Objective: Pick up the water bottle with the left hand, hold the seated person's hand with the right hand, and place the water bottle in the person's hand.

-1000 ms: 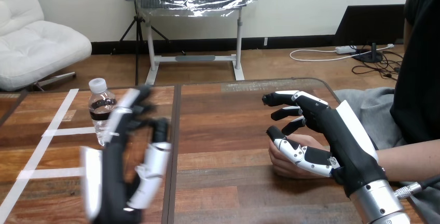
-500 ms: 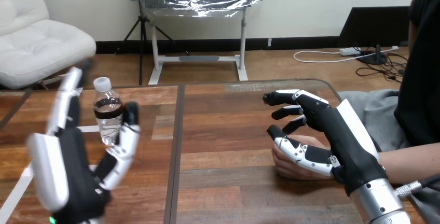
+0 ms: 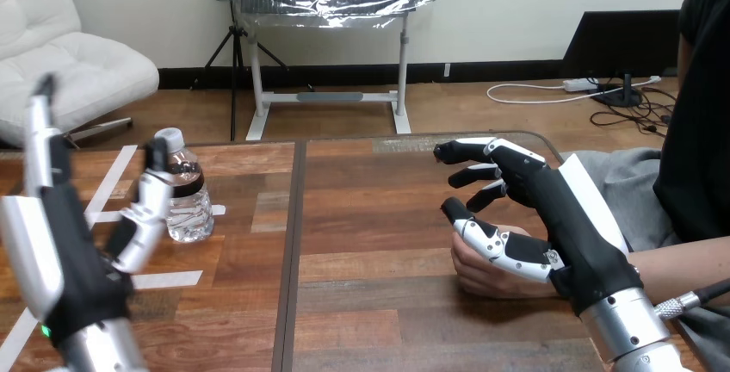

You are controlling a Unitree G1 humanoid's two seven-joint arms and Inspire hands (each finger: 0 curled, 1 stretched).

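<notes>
The left robot hand is spreading open just beside the upright bottle on the tabletop. The right robot hand, fingers relaxed, is resting over the person's hand. The grasp is apparently beginning; next, the left robot hand must close round the bottle.

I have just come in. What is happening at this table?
The left robot hand is open beside the water bottle, which stands upright on the table; it does not grip the bottle yet. The right robot hand lies open over the person's hand at the table's right side, without clasping it.
</notes>
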